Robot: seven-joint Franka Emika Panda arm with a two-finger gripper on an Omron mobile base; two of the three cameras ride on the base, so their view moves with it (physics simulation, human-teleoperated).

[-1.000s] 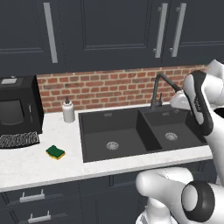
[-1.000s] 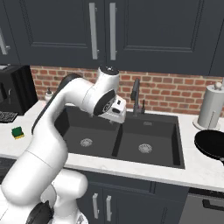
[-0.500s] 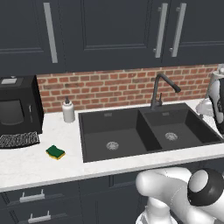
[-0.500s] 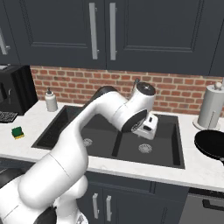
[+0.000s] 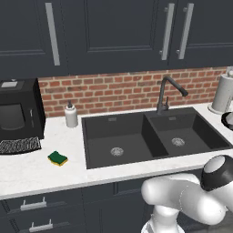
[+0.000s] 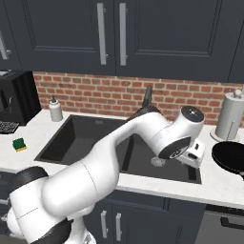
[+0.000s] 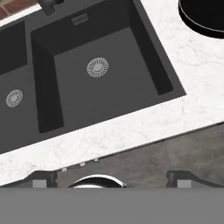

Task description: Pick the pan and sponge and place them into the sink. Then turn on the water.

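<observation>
The black pan lies on the white counter right of the sink; its edge also peeks in as the pan and as the pan at the top right of the hand view. My gripper hangs over the sink's front right corner, left of the pan and apart from it. It is my gripper in the hand view, open and empty, fingertips spread wide. The green-and-yellow sponge lies on the counter left of the sink; it is the sponge from the other side. The dark faucet runs no water.
A white soap dispenser stands behind the sink's left corner, a black coffee machine further left. A paper towel roll stands behind the pan. Dark cabinets hang above the brick backsplash. The hand view looks down on the right basin and the counter's front edge.
My arm has swung right from the faucet, across the right basin, to the sink's front right corner beside the pan. The gripper stayed open. Pan and sponge have not moved.
</observation>
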